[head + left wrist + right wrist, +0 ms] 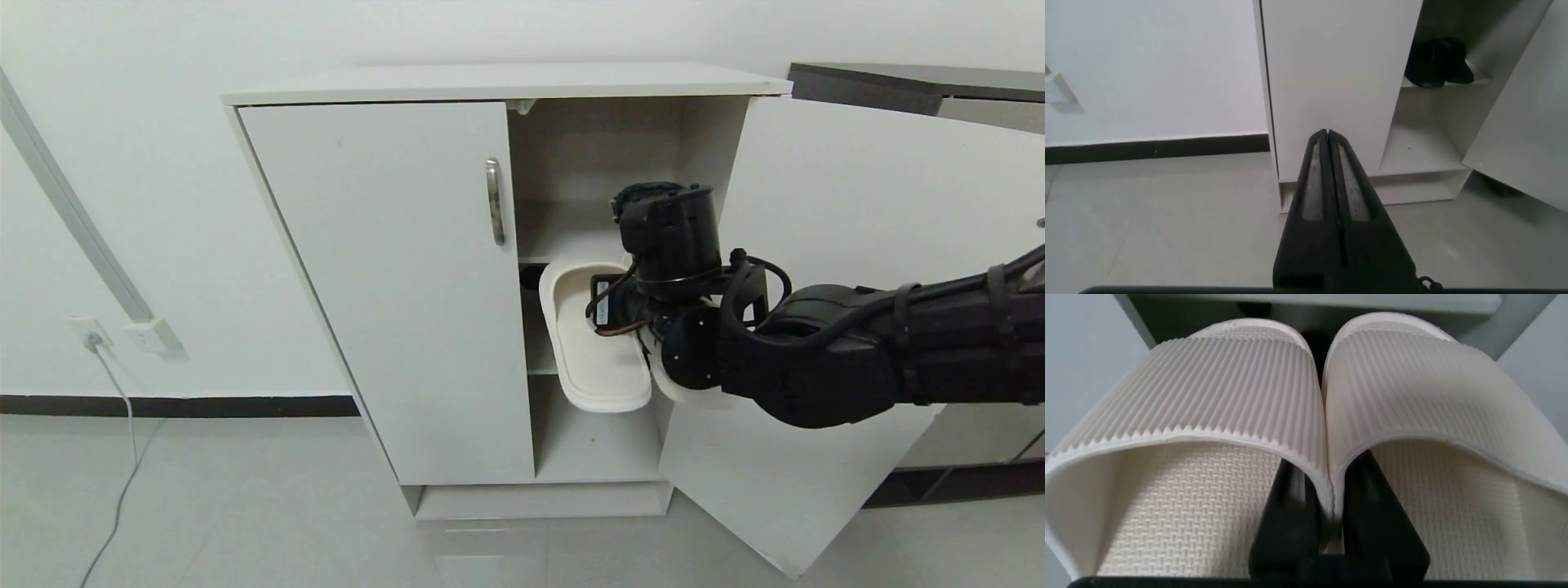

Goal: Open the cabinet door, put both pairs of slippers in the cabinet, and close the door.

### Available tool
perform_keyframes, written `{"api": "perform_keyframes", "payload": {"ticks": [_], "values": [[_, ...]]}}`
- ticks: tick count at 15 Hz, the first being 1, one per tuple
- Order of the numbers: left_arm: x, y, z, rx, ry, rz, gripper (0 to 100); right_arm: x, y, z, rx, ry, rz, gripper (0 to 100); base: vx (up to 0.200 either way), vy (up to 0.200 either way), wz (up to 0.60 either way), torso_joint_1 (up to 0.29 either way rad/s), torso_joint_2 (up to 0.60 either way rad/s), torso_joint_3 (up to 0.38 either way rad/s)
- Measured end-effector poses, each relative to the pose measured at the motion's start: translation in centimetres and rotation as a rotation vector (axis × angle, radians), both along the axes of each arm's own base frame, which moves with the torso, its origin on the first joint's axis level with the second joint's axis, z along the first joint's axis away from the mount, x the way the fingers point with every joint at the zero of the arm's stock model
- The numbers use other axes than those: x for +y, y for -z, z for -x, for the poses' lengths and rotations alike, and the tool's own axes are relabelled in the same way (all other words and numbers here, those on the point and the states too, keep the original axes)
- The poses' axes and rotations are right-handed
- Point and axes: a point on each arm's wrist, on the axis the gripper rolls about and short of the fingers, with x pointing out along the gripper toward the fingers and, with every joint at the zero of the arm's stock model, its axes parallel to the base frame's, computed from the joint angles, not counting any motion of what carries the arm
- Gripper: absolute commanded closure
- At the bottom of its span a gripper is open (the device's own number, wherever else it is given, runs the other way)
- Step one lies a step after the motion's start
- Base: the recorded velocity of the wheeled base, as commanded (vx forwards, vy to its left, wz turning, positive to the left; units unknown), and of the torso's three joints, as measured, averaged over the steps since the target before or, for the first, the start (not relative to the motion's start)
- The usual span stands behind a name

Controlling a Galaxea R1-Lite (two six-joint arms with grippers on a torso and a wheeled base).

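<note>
Keep pair of cream ribbed foam slippers [592,359] level, toes first; slide deep onto a shelf inside the white two-door cabinet [384,286] before letting go, steering clear of the cabinet's open right door [857,269]. Right hand [1329,502] clamped on the slippers' adjoining inner walls, at the cabinet's open right compartment. Left hand [1327,139] pressed together, empty, facing the cabinet.

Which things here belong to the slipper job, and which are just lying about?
Job: cabinet; open right door; white slippers, clamped in the right jaws at the opening; dark thing on a shelf inside, likely the other pair.
Lying about: wall socket; cable trailing to the floor; grey unit beyond the open door.
</note>
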Motion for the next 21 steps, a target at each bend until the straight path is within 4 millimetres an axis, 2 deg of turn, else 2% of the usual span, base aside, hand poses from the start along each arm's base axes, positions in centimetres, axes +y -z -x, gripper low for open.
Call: {"api": "perform_keyframes", "payload": {"ticks": [5,20,21], "values": [[0.0,0.0,0.0,0.0,0.0,0.001,100,-0.3,-0.66,-0.71,-0.016,0.017,-0.005,100,0.0,0.0,0.0,0.0,0.0,0.0],[0.0,0.0,0.0,0.0,-0.001,0.001,100,-0.21,0.21,-0.86,-0.001,0.021,0.012,100,0.2,0.0,0.0,0.004,0.0,0.003],[0.0,0.0,0.0,0.0,-0.001,0.002,100,-0.17,0.25,-0.85,-0.001,0.02,0.012,100,0.0,0.0,0.0,0.0,0.0,0.0]]}}
